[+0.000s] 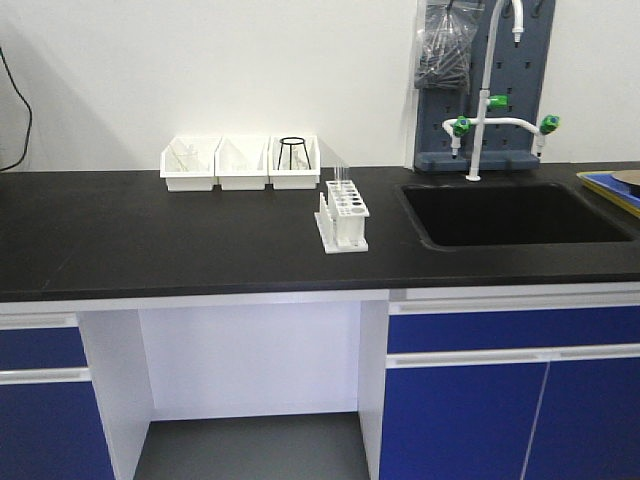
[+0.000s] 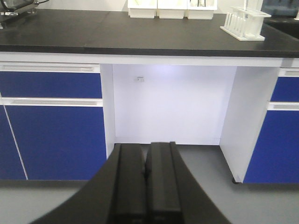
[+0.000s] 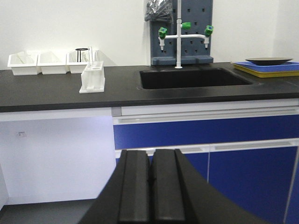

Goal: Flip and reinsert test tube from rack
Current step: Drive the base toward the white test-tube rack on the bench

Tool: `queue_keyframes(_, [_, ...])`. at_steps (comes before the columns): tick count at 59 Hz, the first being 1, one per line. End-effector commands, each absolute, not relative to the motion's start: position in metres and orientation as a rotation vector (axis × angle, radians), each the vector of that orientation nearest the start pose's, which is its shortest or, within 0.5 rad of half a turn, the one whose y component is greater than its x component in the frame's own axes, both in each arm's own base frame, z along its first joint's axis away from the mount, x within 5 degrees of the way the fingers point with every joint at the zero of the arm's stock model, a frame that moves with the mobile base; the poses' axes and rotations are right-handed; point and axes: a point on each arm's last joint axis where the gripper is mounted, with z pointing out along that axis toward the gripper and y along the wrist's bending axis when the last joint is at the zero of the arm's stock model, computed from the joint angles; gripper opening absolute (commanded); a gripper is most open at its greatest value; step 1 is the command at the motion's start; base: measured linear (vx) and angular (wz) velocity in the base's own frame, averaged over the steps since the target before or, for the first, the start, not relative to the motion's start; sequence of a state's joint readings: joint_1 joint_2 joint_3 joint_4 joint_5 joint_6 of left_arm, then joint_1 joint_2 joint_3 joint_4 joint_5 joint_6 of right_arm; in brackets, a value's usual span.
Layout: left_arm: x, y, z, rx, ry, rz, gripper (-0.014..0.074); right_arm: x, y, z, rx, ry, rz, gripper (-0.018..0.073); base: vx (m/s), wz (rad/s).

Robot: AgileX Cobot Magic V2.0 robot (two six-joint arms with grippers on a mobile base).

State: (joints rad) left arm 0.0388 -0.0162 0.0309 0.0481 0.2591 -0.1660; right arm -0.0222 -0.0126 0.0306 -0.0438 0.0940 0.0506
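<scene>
Fig.: L gripper (image 2: 146,186) & R gripper (image 3: 150,186), both closed on nothing, hang low in front of the bench, prob. a clear-of-bench ready pose; rack (image 1: 342,213) sits on counter (image 1: 150,240) btwn bins (image 1: 240,165) & sink (image 1: 510,215), faint tubes (image 1: 341,180) upright, apparently reachable.

- The black desk (image 1: 150,240) stands above and beyond both pairs of jaws.
- A white rack (image 1: 343,215) stands on it, up-right of the left jaws and up-left of the right jaws.
- Three white bins (image 1: 242,165) sit in a row beyond the rack.
- A yellow-edged tray (image 3: 266,69) lies far right of the right jaws.
</scene>
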Motion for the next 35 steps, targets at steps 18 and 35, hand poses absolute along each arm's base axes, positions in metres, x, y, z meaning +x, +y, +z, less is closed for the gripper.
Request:
queue_keyframes(18, [0.0553,0.0026,0.1871,-0.138,1.665,-0.061,-0.0006,0.0560,-0.0015,0.2026,0.013,1.507,-0.028,-0.0011,0.42,0.07])
queue_keyframes(35, [0.0553,0.0026,0.1871,-0.138,1.665,-0.061,-0.0006,0.0560,-0.0015,0.2026,0.013,1.507,-0.028,-0.0011,0.46,0.04])
